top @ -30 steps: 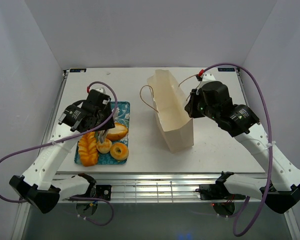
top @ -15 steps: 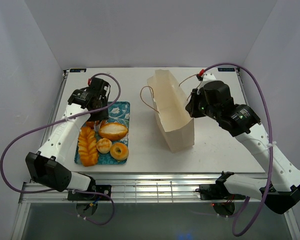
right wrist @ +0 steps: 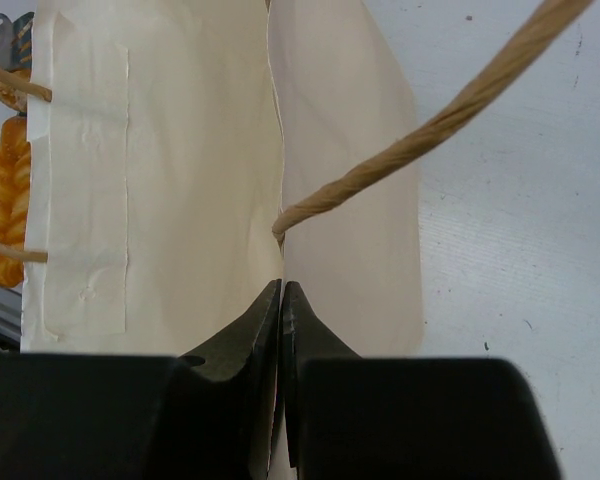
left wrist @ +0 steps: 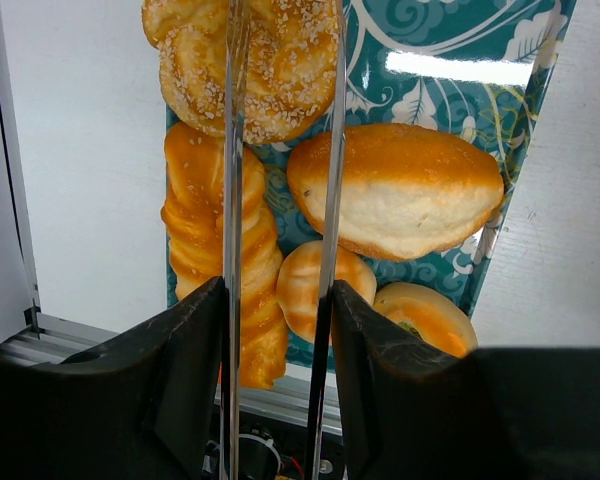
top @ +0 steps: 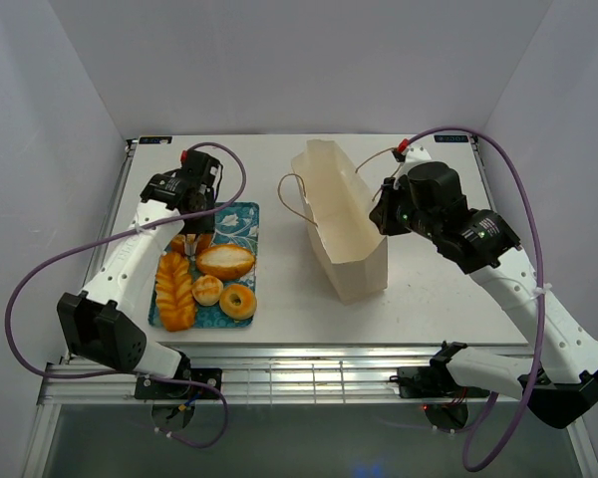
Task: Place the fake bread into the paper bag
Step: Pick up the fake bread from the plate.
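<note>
1. Top external: the fake bread [top: 226,261] lies on the teal tray [top: 241,221] at the bench's [top: 429,299] left side. None of it can be seen in the paper bag [top: 351,261], which stands upright mid-bench. The left gripper [top: 192,237] hangs over the tray's far end. The right gripper [top: 377,214] pinches the bag's right rim. The tray-side cord loop [top: 291,194] juts into the likely carrying route and could snag.
2. Left wrist: the jaws are apart, with the fingers [left wrist: 232,150] over the seeded pastry [left wrist: 280,90], which looks wider than their gap. A shallow pinch on its glossy crust may slip. The braided loaf [left wrist: 195,230] touches it and the oval roll [left wrist: 400,190] lies close, so either could be nudged.
3. Right wrist: the jaws are together, clamped on the bag's thin wall edge, with the near cord [right wrist: 430,120] crossing above. If the paper slips or tears, the mouth may sag shut.
</note>
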Available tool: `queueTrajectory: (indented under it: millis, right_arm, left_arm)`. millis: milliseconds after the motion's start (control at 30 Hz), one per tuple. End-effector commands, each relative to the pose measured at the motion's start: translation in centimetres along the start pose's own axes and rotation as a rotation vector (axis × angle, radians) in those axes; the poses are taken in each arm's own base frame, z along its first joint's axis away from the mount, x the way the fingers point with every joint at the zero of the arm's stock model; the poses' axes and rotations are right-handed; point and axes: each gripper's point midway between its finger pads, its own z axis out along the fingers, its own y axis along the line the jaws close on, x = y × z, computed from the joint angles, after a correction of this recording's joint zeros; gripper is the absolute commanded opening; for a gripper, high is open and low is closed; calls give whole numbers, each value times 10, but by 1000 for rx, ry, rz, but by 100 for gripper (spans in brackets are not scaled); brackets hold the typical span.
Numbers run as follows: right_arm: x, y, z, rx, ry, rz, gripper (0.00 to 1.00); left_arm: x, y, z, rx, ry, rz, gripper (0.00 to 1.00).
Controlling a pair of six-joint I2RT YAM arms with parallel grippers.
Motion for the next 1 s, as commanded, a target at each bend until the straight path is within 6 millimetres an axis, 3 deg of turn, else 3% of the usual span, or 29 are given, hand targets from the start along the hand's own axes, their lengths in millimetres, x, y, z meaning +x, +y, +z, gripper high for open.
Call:
queueTrajectory:
  millis: [0,567,967]
  right_arm:
    - [-14,4,-7,-28,-63,1,8]
    - [-13,10,-5,-59,-60,17,8]
    - [-14,11,-6,-60,-62,17,8]
  left_arm:
    - [-6,1,6,-8,-25,17,54]
    - [20,-3,28,-7,52,70,53]
    - [2,0,16,-1,-15,64,53]
